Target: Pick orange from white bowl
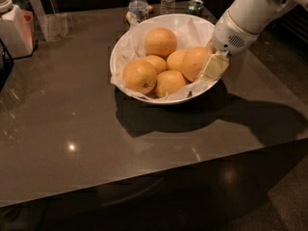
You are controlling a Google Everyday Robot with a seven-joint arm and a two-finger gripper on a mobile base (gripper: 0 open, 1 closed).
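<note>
The white bowl [126, 42], lined with crumpled white paper, stands at the back middle of the dark table and holds several oranges. The largest, pale orange [194, 63] lies at the bowl's right side, against the rim. My gripper [206, 67] reaches in over the right rim on the white arm from the upper right. It is closing on this orange: one pale finger [214, 67] presses its right side, and the other finger is hidden behind the fruit. The other oranges [160, 42] lie to its left.
Two water bottles [138, 5] and a green can [195, 6] stand behind the bowl. A white container [14, 25] and a clear plastic stand [53, 25] are at the back left. The table's front edge [154, 177] runs across below.
</note>
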